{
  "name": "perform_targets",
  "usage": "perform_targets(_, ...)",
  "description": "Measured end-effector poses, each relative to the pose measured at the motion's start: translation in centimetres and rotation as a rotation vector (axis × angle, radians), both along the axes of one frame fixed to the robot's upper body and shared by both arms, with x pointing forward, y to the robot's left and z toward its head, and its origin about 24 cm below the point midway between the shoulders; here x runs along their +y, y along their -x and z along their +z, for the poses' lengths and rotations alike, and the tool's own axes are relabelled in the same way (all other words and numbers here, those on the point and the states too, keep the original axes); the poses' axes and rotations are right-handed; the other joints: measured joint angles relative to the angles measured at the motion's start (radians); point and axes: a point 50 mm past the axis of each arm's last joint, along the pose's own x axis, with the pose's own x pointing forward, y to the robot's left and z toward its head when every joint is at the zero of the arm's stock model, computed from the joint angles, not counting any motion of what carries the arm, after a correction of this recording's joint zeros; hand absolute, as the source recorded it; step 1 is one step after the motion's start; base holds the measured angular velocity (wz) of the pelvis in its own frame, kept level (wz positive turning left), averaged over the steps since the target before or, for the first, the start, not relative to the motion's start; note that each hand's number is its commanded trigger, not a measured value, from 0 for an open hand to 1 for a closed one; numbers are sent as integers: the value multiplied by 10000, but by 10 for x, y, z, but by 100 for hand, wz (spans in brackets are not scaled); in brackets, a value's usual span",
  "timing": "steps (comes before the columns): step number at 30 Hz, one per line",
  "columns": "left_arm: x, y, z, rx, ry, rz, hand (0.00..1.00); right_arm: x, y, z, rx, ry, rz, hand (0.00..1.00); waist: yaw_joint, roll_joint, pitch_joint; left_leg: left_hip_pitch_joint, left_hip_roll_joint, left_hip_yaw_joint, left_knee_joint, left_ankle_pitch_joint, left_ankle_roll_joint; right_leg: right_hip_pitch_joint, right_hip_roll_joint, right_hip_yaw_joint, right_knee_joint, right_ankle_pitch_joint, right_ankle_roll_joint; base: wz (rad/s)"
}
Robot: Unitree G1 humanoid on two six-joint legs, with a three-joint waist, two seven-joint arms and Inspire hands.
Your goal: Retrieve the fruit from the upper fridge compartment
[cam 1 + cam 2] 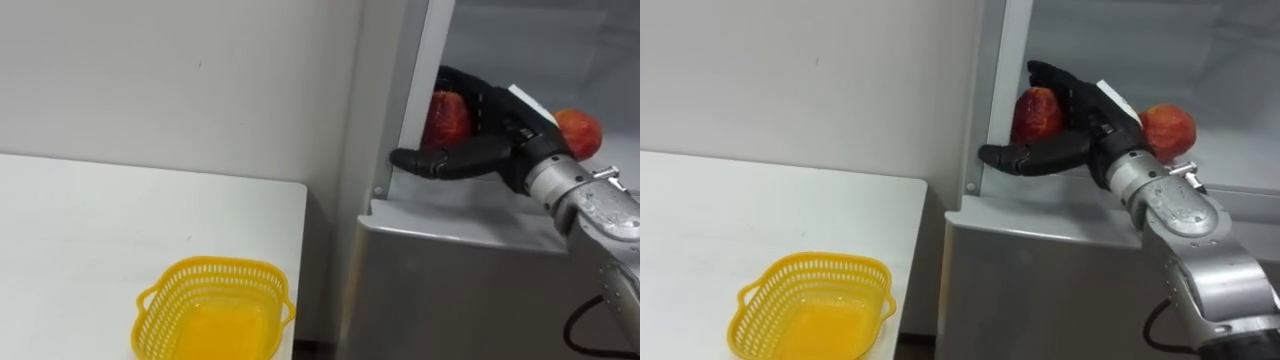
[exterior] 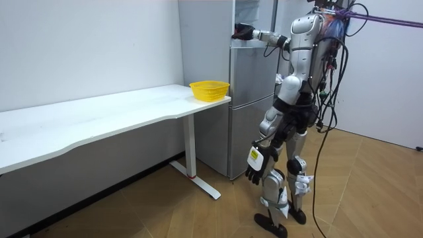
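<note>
Black fingers of the right robot hand [image 1: 497,150] are open round a red round apple [image 1: 446,118] at the front of the grey fridge's [image 1: 440,285] upper compartment. It is judged firm, smooth and light, best cupped at its sides. A second red apple [image 1: 580,131] is seen beside it; a yellow plastic basket [image 1: 215,266] is seen empty on the white tabletop [image 1: 80,230].

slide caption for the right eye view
Robot's right hand open round a red apple inside the upper compartment of the grey fridge.

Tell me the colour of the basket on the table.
Yellow; basket clearest in left eye view.
</note>
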Motion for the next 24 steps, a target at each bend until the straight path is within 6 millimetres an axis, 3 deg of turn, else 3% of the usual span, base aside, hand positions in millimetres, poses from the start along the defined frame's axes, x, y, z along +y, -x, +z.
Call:
perform_targets(9,1,-2,1,-31,-22,-18,0,1,0,0,56,73,151,100,-22,11,8,41,123,124,14,57,-80,-10,65,114,3,88,-135,-5)
perform_targets(24,10,-2,3,-5,-260,-31,0,4,0,-1,60,165,261,100,15,-78,-44,97,121,218,4,86,-73,6,69,225,-42,82,-145,-1)
